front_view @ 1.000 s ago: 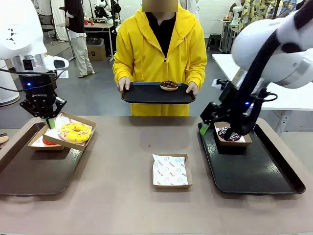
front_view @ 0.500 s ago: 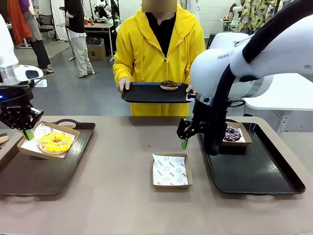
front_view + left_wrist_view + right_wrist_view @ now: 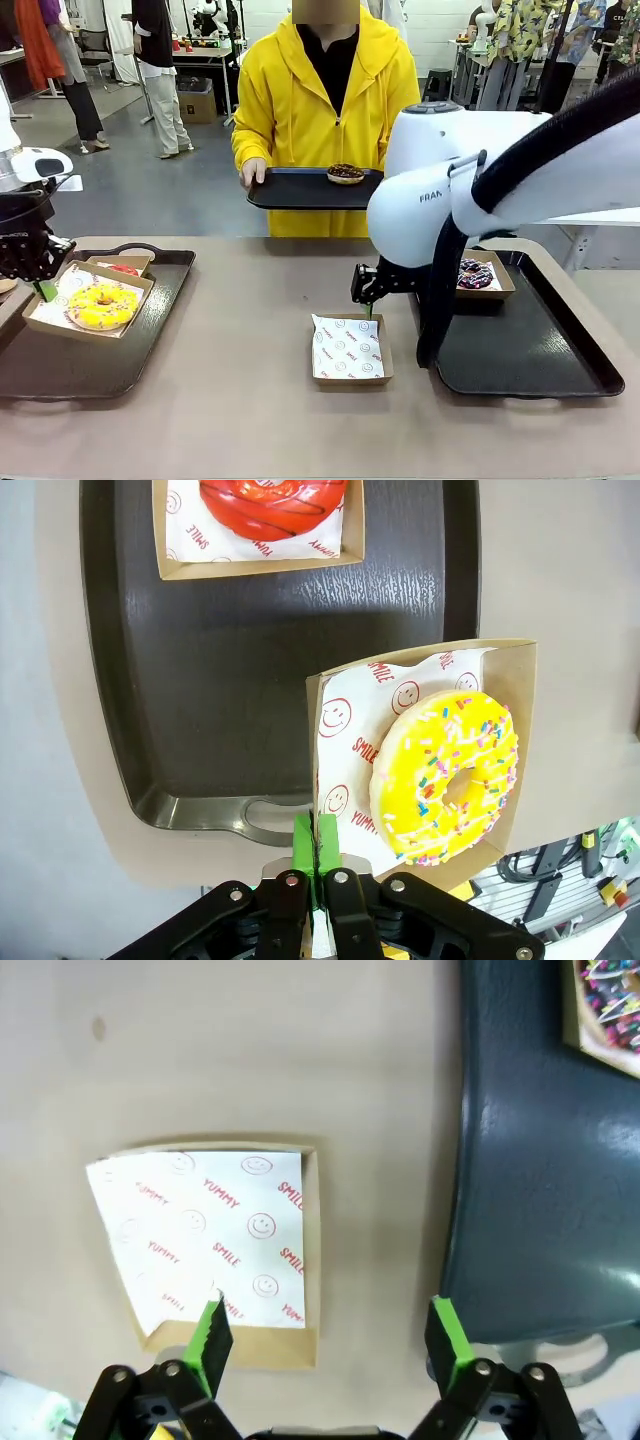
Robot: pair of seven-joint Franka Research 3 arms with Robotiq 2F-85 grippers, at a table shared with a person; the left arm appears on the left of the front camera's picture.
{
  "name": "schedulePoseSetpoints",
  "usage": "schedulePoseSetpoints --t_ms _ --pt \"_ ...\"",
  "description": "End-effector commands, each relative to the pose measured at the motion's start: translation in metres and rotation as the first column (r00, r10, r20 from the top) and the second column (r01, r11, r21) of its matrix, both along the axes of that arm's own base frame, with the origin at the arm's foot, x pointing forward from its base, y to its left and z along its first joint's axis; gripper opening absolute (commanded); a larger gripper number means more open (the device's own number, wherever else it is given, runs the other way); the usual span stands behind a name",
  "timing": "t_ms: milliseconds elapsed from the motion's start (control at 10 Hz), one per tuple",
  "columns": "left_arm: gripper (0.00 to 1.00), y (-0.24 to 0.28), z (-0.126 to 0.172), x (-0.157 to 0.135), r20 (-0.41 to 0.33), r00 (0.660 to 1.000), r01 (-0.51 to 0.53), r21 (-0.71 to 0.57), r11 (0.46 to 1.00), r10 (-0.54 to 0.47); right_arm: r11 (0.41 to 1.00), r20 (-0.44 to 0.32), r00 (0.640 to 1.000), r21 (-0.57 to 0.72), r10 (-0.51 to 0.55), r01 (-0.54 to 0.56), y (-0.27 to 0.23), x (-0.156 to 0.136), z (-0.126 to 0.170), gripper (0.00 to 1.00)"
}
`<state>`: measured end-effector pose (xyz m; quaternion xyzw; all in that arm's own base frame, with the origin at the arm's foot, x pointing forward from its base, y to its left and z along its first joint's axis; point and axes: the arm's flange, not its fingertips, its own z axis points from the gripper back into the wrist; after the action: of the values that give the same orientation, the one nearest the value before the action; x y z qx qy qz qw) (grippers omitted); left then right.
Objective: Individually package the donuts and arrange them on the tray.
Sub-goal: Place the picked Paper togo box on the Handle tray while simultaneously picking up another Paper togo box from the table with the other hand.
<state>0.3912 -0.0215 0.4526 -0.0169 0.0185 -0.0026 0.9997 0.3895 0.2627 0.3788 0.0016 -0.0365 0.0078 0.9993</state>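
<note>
- Pinching the rim of a brown box [image 3: 517, 677] with the left end effector [image 3: 315, 845], green pads clenched tight on the cardboard edge.
- Carrying the yellow donut [image 3: 445, 775] with sprinkles inside that box, on white paper with red smiley faces and words.
- Holding the box over the left side of the left tray [image 3: 70, 375] in the front view, with part of the box poking out past the tray's rim.
- Finding the red donut [image 3: 272, 500] in a second box [image 3: 260, 570] of its own, lying flat on the same tray, well apart from the held box in the left wrist view.
- Hanging low over the middle of the worktop [image 3: 250, 330] with the right end effector [image 3: 325, 1330] released, green fingers spread wide and nothing between them.
- Reaching one finger over the paper corner of an empty box [image 3: 210, 1230] and the other finger near the rim of the right tray [image 3: 550, 1160].
- Lying flat on the bare worktop, that empty box, just beside the right tray, lined with the same smiley paper.
- Sitting in a small box [image 3: 500, 290] at the far end of the right tray, the purple donut [image 3: 474, 272], partly hidden behind the big white arm.
- Standing across the worktop, a person [image 3: 320, 90] in a yellow top, with a black tray [image 3: 295, 190] held up by a hand [image 3: 253, 172] on its edge.
- Resting bare on that black tray, with no box around it, the chocolate donut [image 3: 346, 173].
</note>
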Motion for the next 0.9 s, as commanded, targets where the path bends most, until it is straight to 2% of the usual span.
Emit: schedulePoseSetpoints --t_ms 0,500,800 --pt "0.01 -0.001 0.004 0.002 0.004 1.0 0.002 0.0 1.0 -0.002 1.0 -0.018 1.0 -0.002 0.022 -0.022 -0.002 0.003 0.005 1.0" --pt "0.01 -0.001 0.004 0.002 0.004 1.0 0.002 0.0 1.0 -0.002 1.0 -0.003 1.0 -0.001 0.005 -0.005 -0.002 0.002 0.003 1.0" --pt "0.01 0.004 -0.011 -0.007 0.01 0.999 -0.031 0.003 1.0 0.031 0.999 -0.028 0.999 -0.019 -0.033 0.033 0.007 -0.004 -0.02 1.0"
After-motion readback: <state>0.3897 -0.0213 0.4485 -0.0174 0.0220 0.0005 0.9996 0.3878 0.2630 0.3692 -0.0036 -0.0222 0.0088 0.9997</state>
